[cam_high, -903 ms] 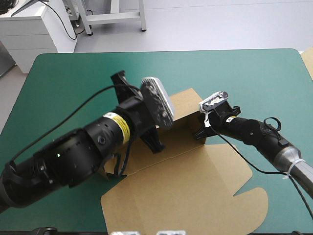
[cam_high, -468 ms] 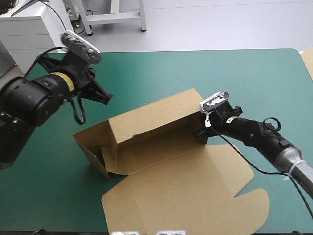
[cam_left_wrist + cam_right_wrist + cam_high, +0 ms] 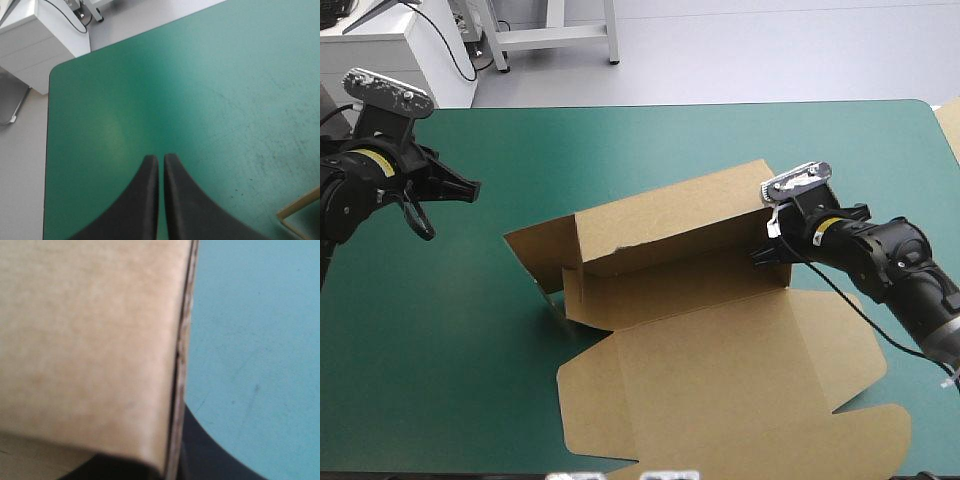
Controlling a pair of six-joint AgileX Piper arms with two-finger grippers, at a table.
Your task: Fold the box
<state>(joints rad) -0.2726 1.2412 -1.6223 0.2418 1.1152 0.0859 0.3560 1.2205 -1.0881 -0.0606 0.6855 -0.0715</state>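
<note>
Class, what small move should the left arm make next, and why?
Probably swing the left gripper over to the box's left end: that side flap splays outward, untucked, while the right gripper holds the raised wall's right corner.

On my feed the box reads as plain brown board, matt and unprinted, with a faintly fibrous paper face. Close up on the right wrist feed, its cut edge looks rough and a little frayed, and a thin dark line runs just inside it. The desk cover is teal-green, smooth and mostly matt. On the left wrist feed it shows a soft pale sheen and fine dark specks and scuffs. The 2 fingers of the left end effector are black, smooth and matt, plastic or rubber; I cannot tell which.
</note>
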